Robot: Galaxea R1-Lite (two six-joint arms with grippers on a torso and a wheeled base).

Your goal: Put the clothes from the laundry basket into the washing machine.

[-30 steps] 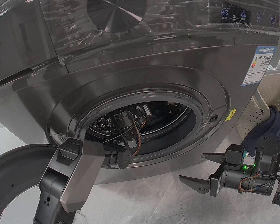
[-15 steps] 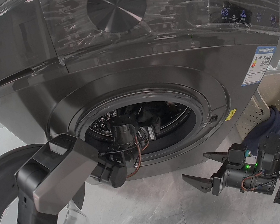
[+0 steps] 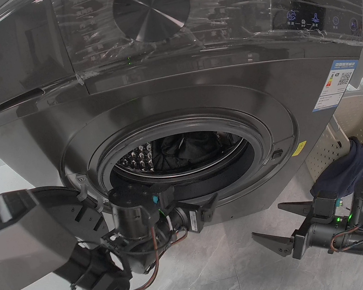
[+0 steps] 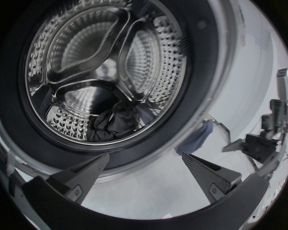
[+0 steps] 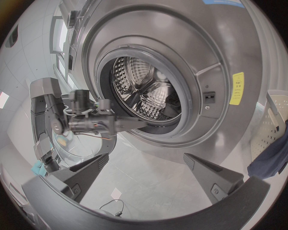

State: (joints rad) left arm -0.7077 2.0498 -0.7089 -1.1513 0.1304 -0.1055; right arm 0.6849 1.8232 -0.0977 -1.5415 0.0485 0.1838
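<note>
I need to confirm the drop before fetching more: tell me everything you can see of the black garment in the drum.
The black garment looks like soft, matte fabric, crumpled into a loose heap with folds and creases. It lies on the floor of the perforated steel drum, wholly inside the opening, resting against the dimpled wall. Nothing holds it: the left hand is open outside the door ring, apart from it.
</note>
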